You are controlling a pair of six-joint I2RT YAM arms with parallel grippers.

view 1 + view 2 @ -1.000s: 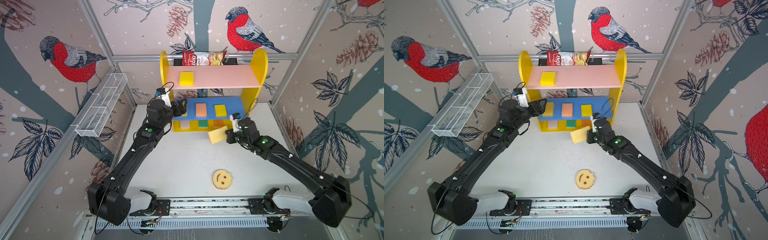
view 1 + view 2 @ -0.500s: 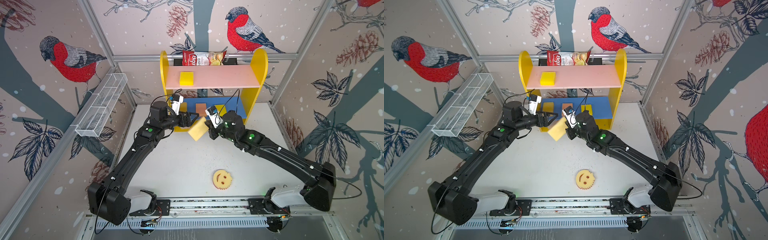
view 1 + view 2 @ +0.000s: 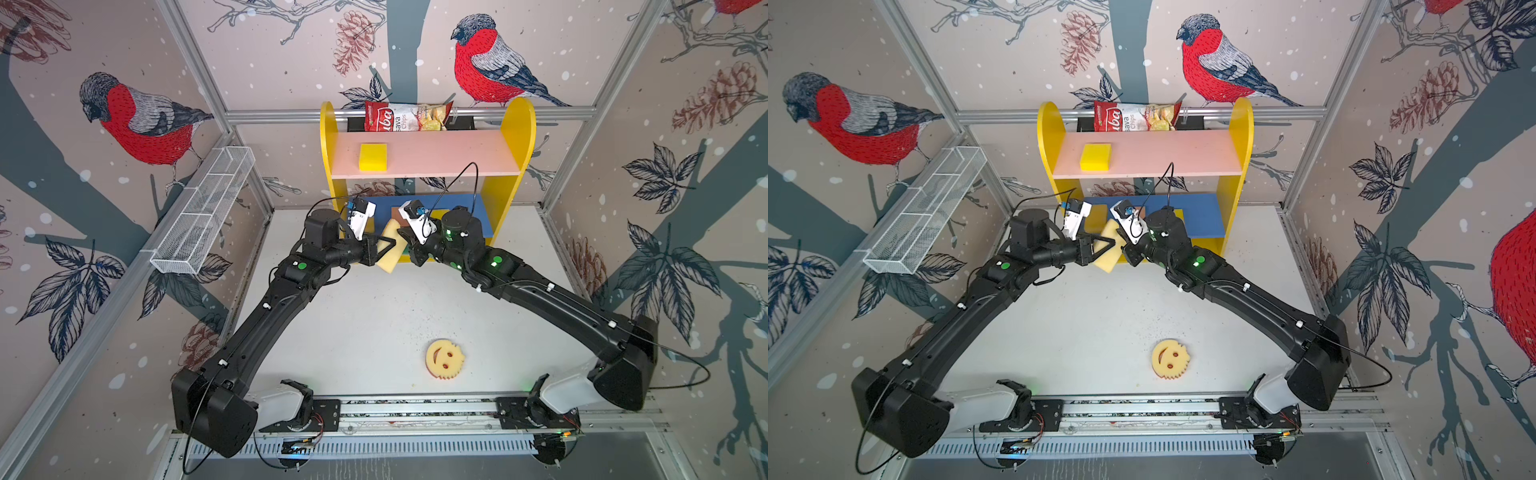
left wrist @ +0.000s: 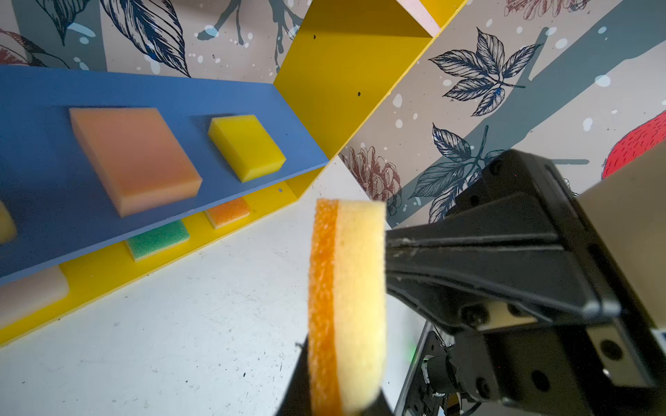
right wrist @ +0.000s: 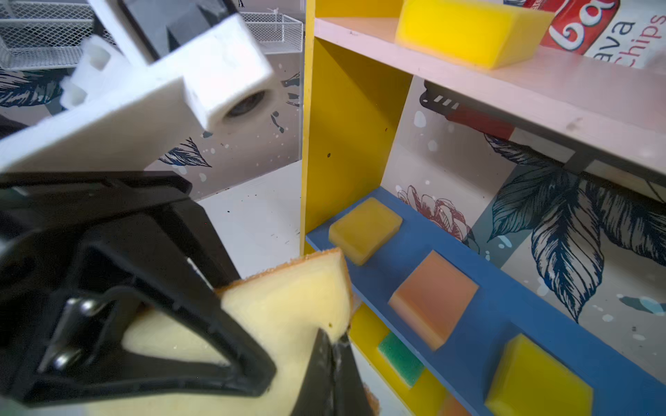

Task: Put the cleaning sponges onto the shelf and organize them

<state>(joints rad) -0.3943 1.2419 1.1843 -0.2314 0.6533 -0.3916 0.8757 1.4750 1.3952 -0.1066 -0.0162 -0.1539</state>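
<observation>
Both grippers tight on cream sponge

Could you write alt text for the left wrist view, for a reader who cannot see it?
A cream and orange sponge, seen edge-on, is gripped by the left pincer while the right pincer, shut, meets its cream face. Behind it, a shelf holds a peach sponge and a yellow sponge on its blue board, with a green sponge and an orange sponge below.
</observation>
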